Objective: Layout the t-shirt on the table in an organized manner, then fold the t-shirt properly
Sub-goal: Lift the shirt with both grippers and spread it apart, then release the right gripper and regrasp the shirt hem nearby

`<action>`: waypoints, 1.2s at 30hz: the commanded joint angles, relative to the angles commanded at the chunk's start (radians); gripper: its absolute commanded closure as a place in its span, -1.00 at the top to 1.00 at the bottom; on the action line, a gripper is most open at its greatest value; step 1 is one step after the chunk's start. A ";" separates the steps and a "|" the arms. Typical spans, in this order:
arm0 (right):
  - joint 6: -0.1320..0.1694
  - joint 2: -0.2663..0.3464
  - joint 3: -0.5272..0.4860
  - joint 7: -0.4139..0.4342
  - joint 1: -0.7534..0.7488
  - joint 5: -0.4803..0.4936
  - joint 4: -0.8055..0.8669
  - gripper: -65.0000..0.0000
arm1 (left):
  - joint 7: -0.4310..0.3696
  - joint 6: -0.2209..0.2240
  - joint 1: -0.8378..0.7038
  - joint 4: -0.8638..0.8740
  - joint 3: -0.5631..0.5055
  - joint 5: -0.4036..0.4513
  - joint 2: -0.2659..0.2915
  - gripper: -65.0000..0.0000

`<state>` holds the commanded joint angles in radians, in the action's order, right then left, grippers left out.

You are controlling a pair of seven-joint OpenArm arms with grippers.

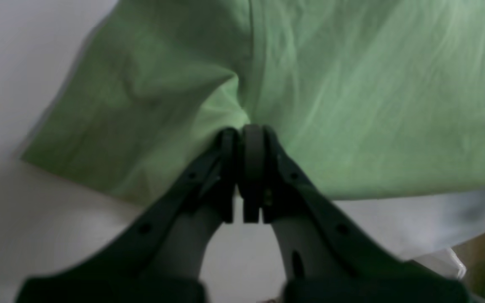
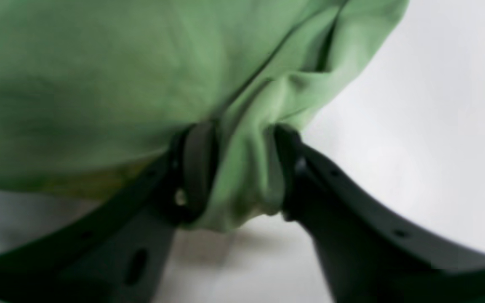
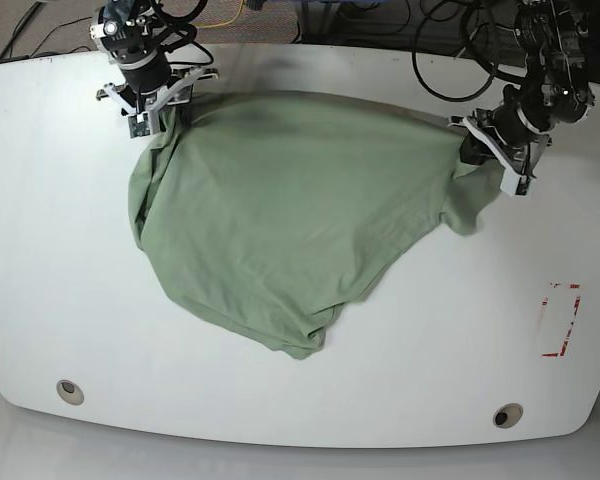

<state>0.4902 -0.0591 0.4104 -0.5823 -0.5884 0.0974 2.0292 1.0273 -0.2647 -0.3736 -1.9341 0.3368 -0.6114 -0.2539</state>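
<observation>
Both grippers clamped on t-shirt (image 3: 280, 220) – left fingers (image 1: 249, 168) pinched narrow, right fingers (image 2: 200, 168) round thick bunch – far side of desk (image 3: 310, 400).

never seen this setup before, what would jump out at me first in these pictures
The pale green t-shirt, spread rumpled over the middle of the glossy white table, stretched between two arms at the far edge. The right gripper clamps a thick bunch of its cloth at the base view's upper left; the left gripper pinches a fold at the upper right. A red tape rectangle marks the right side.
</observation>
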 joint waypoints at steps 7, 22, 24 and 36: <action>0.000 -0.025 0.012 0.002 -0.025 -0.006 0.002 0.09 | 0.000 0.000 -0.057 0.000 0.064 0.000 0.000 -0.99; 0.000 -0.071 0.127 0.002 -0.005 -0.006 -0.002 0.09 | 0.002 0.000 -0.100 0.000 0.106 0.000 0.000 -0.99; 0.000 -0.071 0.129 0.002 0.025 -0.006 -0.002 0.09 | 0.002 0.000 -0.101 0.000 0.106 0.000 0.000 -0.99; 0.005 -0.071 0.121 -0.002 0.255 -0.121 -0.005 0.60 | 0.002 0.000 -0.106 0.000 0.106 0.000 0.000 -0.98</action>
<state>0.4948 -0.1297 0.5317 -0.5838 -0.3337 -0.0238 2.0246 1.0288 -0.2647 -0.4795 -1.9341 0.4427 -0.6114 -0.2539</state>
